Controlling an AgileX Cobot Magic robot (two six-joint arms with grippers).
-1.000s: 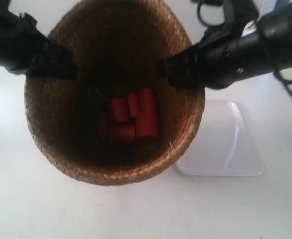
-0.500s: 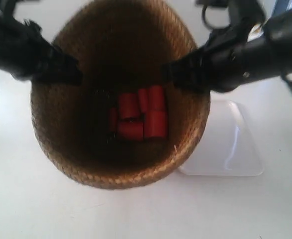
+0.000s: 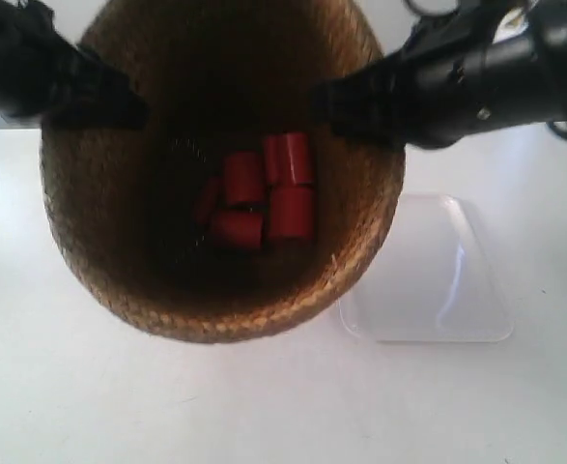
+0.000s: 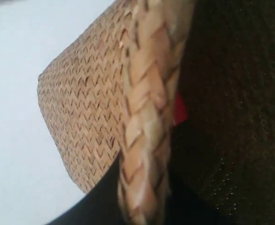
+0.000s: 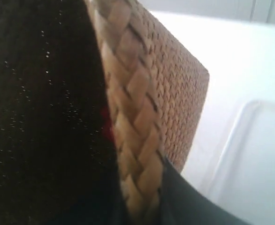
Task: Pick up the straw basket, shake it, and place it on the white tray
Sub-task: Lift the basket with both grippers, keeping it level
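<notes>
L tool (image 4: 142,208) & R tool (image 5: 144,206) clamp straw basket (image 3: 215,309) rim; white tray (image 3: 438,290) beside.

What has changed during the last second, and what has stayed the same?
The straw basket moved up in the exterior view and looks larger, so it probably rose; the red cylinders inside shifted with it. The left gripper and right gripper stay clamped on its rim, and the white tray has not moved.
</notes>
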